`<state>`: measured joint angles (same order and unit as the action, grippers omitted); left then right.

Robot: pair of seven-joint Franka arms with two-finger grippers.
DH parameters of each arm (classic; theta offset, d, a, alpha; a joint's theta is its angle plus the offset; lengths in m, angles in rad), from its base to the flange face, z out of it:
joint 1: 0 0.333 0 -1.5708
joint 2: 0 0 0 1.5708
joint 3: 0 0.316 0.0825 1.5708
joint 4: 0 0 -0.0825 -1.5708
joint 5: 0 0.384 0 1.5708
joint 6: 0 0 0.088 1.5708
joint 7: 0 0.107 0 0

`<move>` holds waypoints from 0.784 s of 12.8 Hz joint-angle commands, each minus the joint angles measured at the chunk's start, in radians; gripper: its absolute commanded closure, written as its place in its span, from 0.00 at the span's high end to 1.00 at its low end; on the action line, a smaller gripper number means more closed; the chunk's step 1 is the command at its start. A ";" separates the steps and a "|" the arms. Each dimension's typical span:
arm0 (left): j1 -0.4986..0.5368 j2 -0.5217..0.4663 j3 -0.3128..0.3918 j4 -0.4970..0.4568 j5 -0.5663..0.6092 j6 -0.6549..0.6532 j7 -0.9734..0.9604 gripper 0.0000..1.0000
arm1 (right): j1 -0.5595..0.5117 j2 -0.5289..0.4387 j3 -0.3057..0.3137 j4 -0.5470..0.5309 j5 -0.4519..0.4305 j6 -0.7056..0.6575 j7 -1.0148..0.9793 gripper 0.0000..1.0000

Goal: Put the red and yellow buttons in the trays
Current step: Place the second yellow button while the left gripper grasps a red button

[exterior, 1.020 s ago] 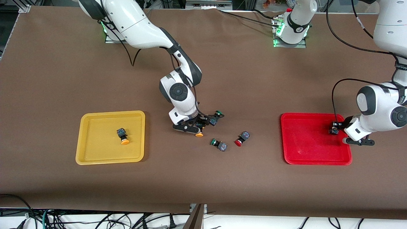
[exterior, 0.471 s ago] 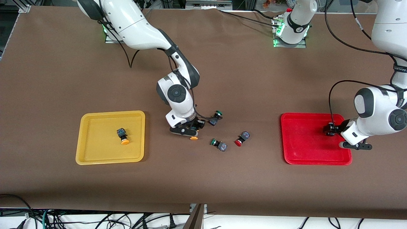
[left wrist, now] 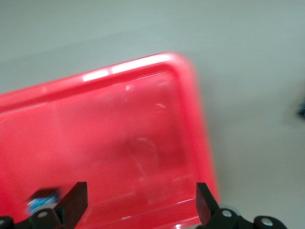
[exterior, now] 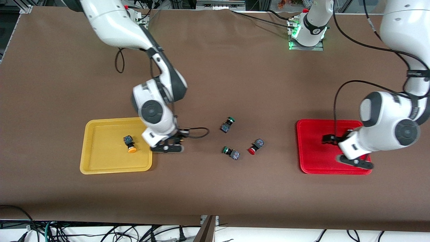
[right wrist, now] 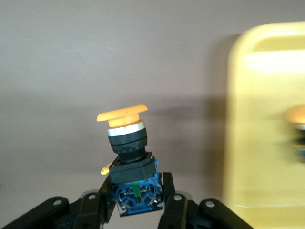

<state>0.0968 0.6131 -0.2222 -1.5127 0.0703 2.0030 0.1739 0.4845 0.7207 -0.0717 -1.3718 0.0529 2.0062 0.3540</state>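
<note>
Beside the right gripper (exterior: pixel 167 147), on the side toward the right arm's end of the table, you see the yellow tray (exterior: pixel 88 161); the gripper hangs over bare table just outside the tray edge that faces the table middle. Its fingers (right wrist: pixel 172 210) pinch the dark body of a yellow button (right wrist: pixel 127 157), and the orange-yellow cap points away from the wrist, over bare brown table (exterior: pixel 215 195) just next to the tray edge. Inside that tray, a second yellow button (exterior: pixel 129 144) lies near the gripper, with free floor all around it. The right arm bends down from its base and the wrist is turned low toward the tray.

Toward the table middle from this gripper, you have an open strip, and then three loose switches: a green button (exterior: pixel 227 124), another green-capped one (exterior: pixel 231 152) nearer to the front camera, and a red button (exterior: pixel 255 147) just beside that one, not touching it.

Farther along, the red tray (exterior: pixel 309 168) lies apart from them. Over its corner toward the left arm's end hangs the left gripper (left wrist: pixel 138 210); its fingers (left wrist: pixel 74 202) are spread wide and hold nothing. Under it, close to one finger, a blurred switch body (left wrist: pixel 42 200) lies on the tray floor; you cannot tell the cap colour. The rest of this tray floor is free. The left arm curves down steeply, with the wrist low over the tray.
</note>
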 commanded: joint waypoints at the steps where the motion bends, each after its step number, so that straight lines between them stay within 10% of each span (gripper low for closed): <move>1: -0.109 0.104 0.010 0.115 0.000 0.009 -0.002 1.00 | -0.007 -0.084 -0.063 -0.131 -0.015 -0.047 -0.145 0.00; 5: -0.236 0.178 0.010 0.137 0.003 0.173 0.013 1.00 | -0.029 -0.090 -0.108 -0.259 -0.007 0.067 -0.178 0.06; 8: -0.296 0.218 0.012 0.128 0.019 0.249 0.007 1.00 | -0.041 -0.087 -0.108 -0.332 -0.004 0.186 -0.207 0.53; 9: -0.307 0.227 0.012 0.125 0.016 0.270 0.000 1.00 | -0.044 -0.093 -0.108 -0.325 0.005 0.180 -0.201 0.95; 10: -0.310 0.241 0.012 0.124 0.011 0.276 -0.002 1.00 | -0.044 -0.102 -0.108 -0.323 0.007 0.178 -0.196 0.99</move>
<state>-0.1965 0.8229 -0.2212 -1.4187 0.0710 2.2635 0.1672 0.4471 0.6623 -0.1840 -1.6722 0.0532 2.1808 0.1708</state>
